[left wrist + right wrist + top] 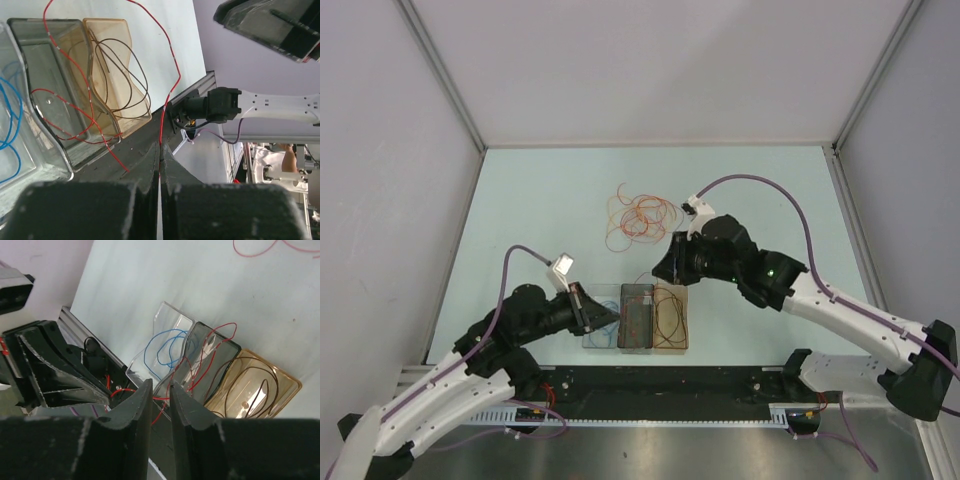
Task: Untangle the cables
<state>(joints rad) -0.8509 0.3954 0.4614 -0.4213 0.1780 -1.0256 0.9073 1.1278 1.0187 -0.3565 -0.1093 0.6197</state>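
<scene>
Cables are what both grippers are busy with, and the red cable (160, 132) is the one in hand. The left gripper (160, 150) has its jaws pressed together on that red strand, which runs out from between the tips and up over the table. The right gripper (161, 390) hangs above the trays with its jaws only a sliver apart. A bit of red shows across that gap, but I cannot tell whether it lies between the fingers or below them.

Just beyond, at the near edge of the table (540, 200), three small trays sit side by side. The clear tray (172, 307) on the left holds the blue cable (167, 332), the grey tray (45, 21) in the middle holds loops of the red one, and the amber tray (105, 20) on the right holds the brown cable (147, 92). Farther back, well apart from the trays, the orange and red tangle (640, 215) lies loose.

These wires look very light, limp and springy, so they should slip easily and drag neighbouring loops along. I would pinch a single free stretch away from any crossing and draw it out slowly.
</scene>
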